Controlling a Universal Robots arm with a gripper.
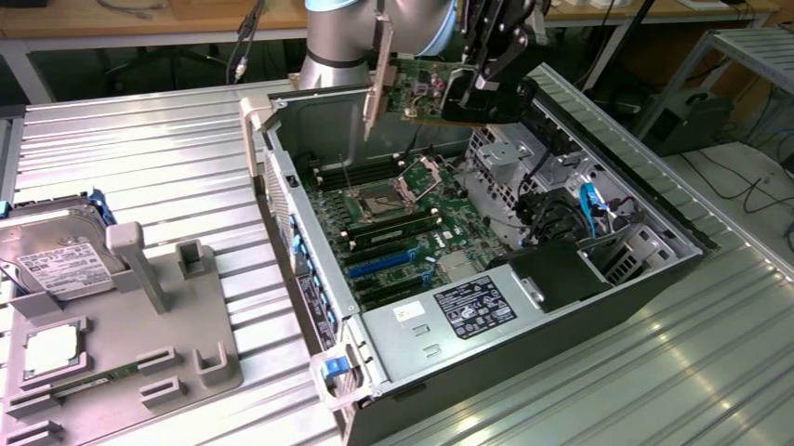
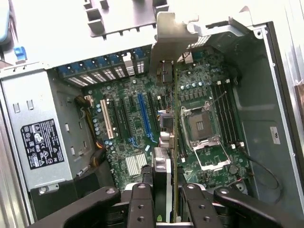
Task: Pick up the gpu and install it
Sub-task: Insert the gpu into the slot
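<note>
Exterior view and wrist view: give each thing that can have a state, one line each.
gpu, held in the air over the open case, not yet seated.
gripper, shut on the gpu.
computer case, lying on its side, side panel off.
CPU socket, open, metal frame swung back.
blue slot, empty.
hard drive, in the grey holder.

The arm (image 1: 337,42) enters at 12 o'clock of the exterior view, with its grey joint at about 9 o'clock from the gripper (image 1: 478,100). The gripper hangs from the wrist and points downward. Its black fingers (image 2: 141,205) are closed against both faces of the gpu (image 1: 416,93), which is held on edge in the air.
</note>
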